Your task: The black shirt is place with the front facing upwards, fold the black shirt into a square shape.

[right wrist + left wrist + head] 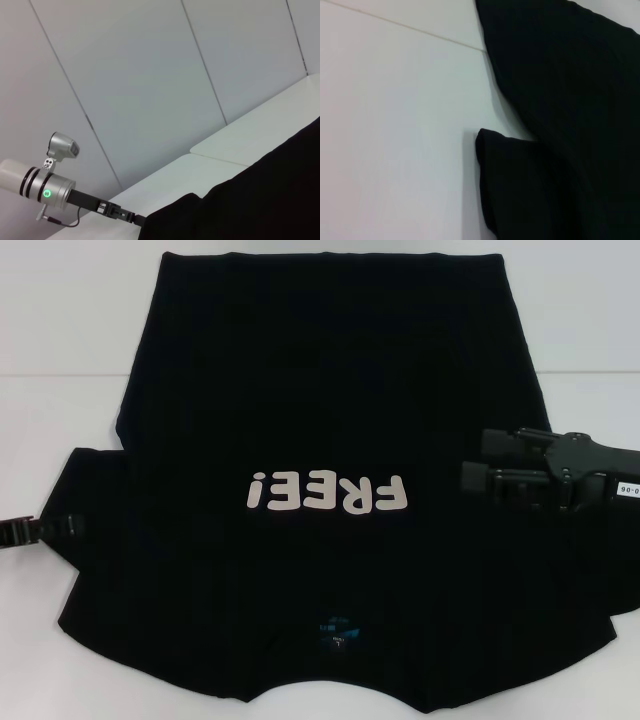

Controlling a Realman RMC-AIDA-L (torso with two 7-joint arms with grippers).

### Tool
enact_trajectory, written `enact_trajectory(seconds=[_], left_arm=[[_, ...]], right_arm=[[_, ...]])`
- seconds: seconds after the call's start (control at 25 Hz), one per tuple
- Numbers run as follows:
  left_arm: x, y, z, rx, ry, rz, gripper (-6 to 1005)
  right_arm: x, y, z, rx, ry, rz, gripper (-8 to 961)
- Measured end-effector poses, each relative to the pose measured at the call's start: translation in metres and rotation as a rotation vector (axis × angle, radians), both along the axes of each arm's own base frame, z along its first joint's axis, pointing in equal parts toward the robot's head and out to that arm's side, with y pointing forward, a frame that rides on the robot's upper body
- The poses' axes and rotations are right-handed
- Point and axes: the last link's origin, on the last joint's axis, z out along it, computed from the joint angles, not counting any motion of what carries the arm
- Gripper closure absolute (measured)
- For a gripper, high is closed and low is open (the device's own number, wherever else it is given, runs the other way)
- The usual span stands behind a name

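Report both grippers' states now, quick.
Left gripper: at the left sleeve edge of the black shirt; open or shut cannot be told.
Right gripper: above the shirt's right side, jaws open, holding nothing.

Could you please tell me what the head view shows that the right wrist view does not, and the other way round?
Only the head view shows the cream "FREE!" lettering, the blue neck label and the right gripper over the shirt's right side. Only the right wrist view shows the panelled wall and the left arm's silver wrist. Both show the black shirt, the white table and the left gripper at the left sleeve's edge.
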Motion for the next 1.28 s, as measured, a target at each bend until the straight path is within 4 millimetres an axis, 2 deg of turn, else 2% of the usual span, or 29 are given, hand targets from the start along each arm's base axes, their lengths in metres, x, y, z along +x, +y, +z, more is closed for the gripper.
enact_trajectory(seconds=[0.84, 1.24, 1.28], left_arm=[[0.0085, 0.0061, -0.0036, -0.024, 0.0, -0.025, 124], [0.0087, 0.0073, -0.0009, -0.015, 0.002, -0.024, 146], [0.0088, 0.0074, -0.0007, -0.014, 0.002, -0.024, 175]], right_arm=[[-0.0008, 0.0007, 0.0011, 0.009, 0.008, 0.002, 41], [-0.001, 0.001, 0.0018, 0.012, 0.009, 0.002, 42], [-0.001, 0.001, 0.0019, 0.012, 0.009, 0.002, 42]])
